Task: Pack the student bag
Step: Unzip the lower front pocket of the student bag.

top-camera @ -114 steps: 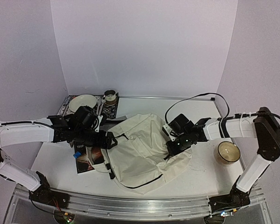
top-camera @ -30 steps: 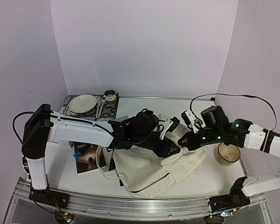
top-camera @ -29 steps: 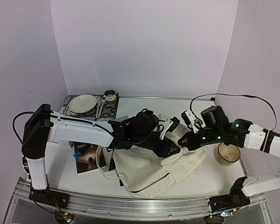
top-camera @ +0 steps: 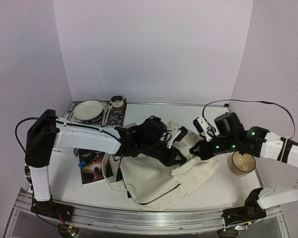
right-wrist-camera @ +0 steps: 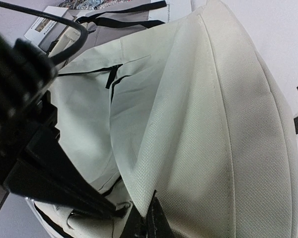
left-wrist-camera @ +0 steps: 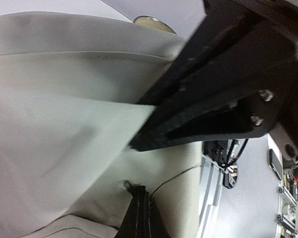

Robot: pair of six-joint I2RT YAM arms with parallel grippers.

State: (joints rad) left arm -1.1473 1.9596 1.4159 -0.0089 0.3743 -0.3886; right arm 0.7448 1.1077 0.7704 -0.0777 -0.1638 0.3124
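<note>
The student bag (top-camera: 154,181), cream fabric with black straps and zipper, lies in the middle of the table with its upper right part pulled up. My left gripper (top-camera: 181,157) reaches across it from the left. In the left wrist view the left gripper (left-wrist-camera: 139,198) is shut, its tips pinching the bag (left-wrist-camera: 54,129) beside a black zipper line. My right gripper (top-camera: 197,148) comes in from the right. In the right wrist view the right gripper (right-wrist-camera: 150,208) is shut on a raised fold of the bag (right-wrist-camera: 213,124). The two grippers are close together.
A dark book (top-camera: 92,168) with a small blue thing (top-camera: 82,164) on it lies left of the bag. A plate (top-camera: 88,109) and a cup (top-camera: 117,103) stand on a patterned mat at the back left. A round bowl (top-camera: 242,162) stands right of the bag.
The left gripper has closed on the bag's fabric over the last second. Earlier both arms moved from the bag's sides to its upper right part, and the right one lifted a fold.
</note>
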